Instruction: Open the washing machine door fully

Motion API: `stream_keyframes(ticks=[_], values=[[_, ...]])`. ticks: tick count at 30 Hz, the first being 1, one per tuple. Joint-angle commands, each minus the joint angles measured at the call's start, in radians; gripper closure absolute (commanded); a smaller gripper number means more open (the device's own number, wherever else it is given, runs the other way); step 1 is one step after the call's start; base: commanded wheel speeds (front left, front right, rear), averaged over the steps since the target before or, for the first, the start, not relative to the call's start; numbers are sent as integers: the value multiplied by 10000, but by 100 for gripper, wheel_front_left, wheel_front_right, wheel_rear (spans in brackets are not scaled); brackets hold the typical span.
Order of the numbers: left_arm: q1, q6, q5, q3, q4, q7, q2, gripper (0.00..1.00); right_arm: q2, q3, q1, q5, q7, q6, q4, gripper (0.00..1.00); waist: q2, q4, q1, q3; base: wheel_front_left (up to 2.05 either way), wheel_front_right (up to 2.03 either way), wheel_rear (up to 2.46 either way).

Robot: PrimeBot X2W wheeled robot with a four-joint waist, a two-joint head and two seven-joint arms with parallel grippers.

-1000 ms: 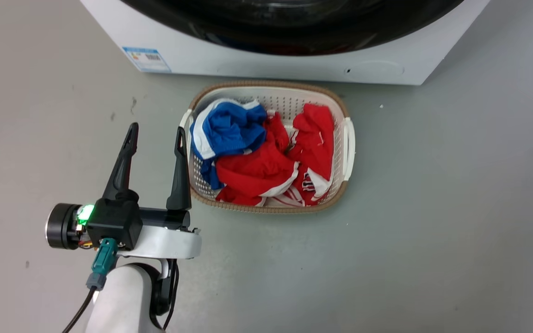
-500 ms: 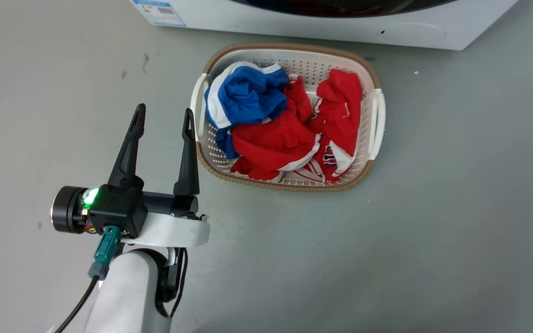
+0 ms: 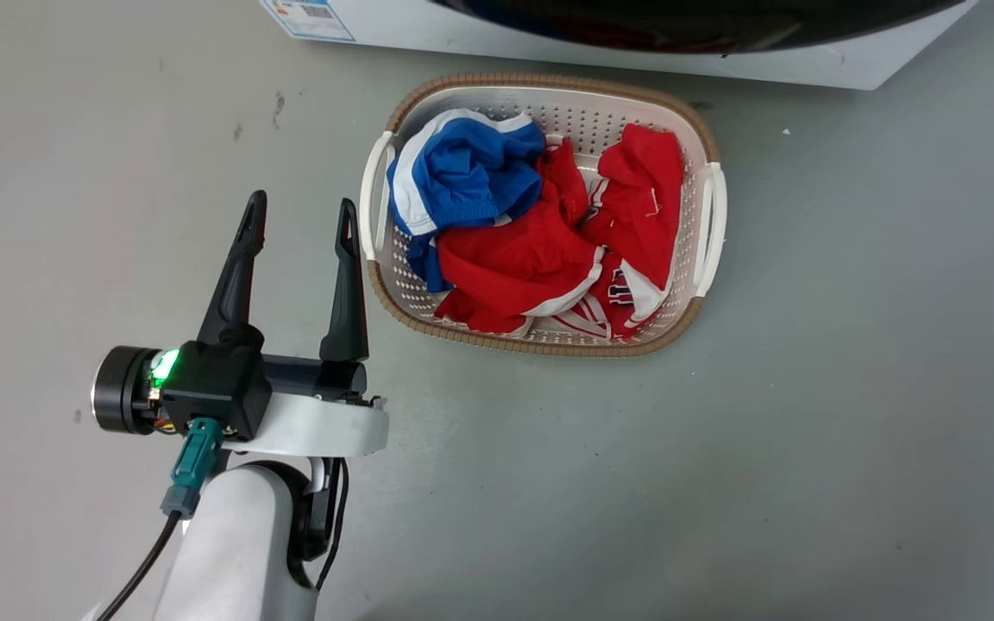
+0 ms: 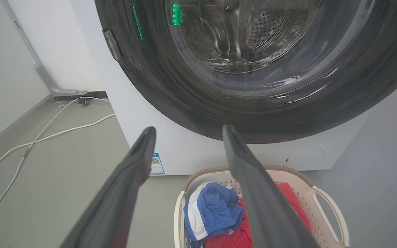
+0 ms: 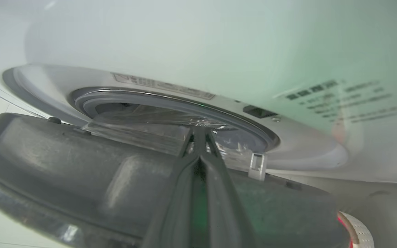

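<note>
Right gripper [image 5: 199,133] has its two fingers pressed together with nothing seen between them. The tips reach in behind the washing machine door [image 5: 64,165], which stands ajar, its grey inner face and glass bowl toward that wrist camera and the drum's grey rubber ring [image 5: 88,105] just beyond. Left gripper [image 3: 301,205] is spread wide and empty, low beside the laundry basket [image 3: 549,80], with the door ahead of and above it, well apart. The right arm looks much the nearer, so the remaining swing probably calls for it to push the door outward, away from the machine's front.
</note>
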Motion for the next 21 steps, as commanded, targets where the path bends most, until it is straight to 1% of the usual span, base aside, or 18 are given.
stream_keyframes(ticks=[1, 4, 9, 21], values=[[-85, 28, 42, 23, 21, -28, -17, 0, 461, 283, 391, 112, 336, 28, -102, 100, 0, -52, -1, -54, 0, 0, 0], [-47, -31, 69, 80, 64, -28, -15, 0, 525, 339, 625, 206, 666, 28, -354, 100, 0, -139, -1, -150, 0, 0, 0], [29, -87, 163, 172, 98, -28, -15, 0, 333, 385, 1104, 187, 988, 27, -905, 100, 0, -284, -1, -376, 0, 0, 0], [378, -221, 277, 325, 218, -27, -15, 0, 574, 836, 2905, 282, 1842, 27, -2621, 100, 0, -537, -1, -1076, 0, 0, 0]])
